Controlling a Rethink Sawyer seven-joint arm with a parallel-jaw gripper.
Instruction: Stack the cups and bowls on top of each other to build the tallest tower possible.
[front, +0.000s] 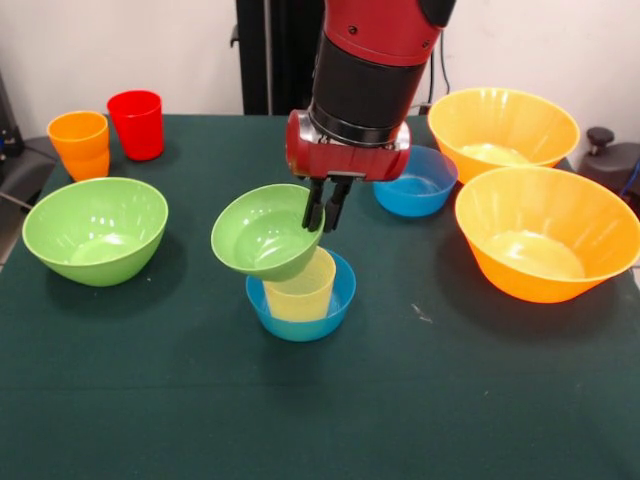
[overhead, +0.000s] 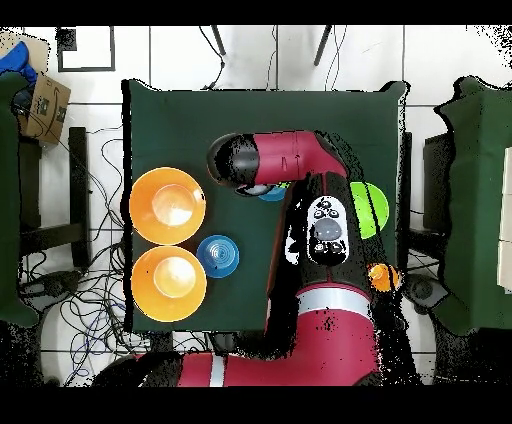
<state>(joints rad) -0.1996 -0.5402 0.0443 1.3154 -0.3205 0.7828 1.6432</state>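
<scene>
Front view: red and black arm descending from above, its dark gripper (front: 326, 205) pinched shut across the near-right rim of a small glossy green plastic bowl (front: 262, 232). Bowl held tilted, mouth turned up and toward the camera, underside over the rim of a pale yellow translucent plastic cup (front: 302, 289). Cup seated upright inside a small blue plastic bowl (front: 300, 318) at the middle of the dark green table (front: 320, 420). Together forming the partial tower: blue bowl at the base, yellow cup in it, green bowl still held over it.

Second small blue bowl (front: 420, 184) just behind and to the right of the gripper, partly hidden by the wrist. Two very large orange plastic bowls on the right: the farther orange bowl (front: 503, 128) near the back edge, the nearer orange bowl (front: 550, 236) in front of it, rims almost touching. Large green plastic bowl (front: 95, 230) upright at the left. Behind it, at the far left corner, an orange translucent cup (front: 80, 145) and a red translucent cup (front: 137, 124), side by side, both upright.

Overhead view: arm covering the tower; two orange bowls (overhead: 167, 205) (overhead: 168, 283) one beside the other, the free blue bowl (overhead: 218, 256) just beside them, part of the large green bowl (overhead: 376, 208) and the orange cup (overhead: 381, 277) showing past the arm.
</scene>
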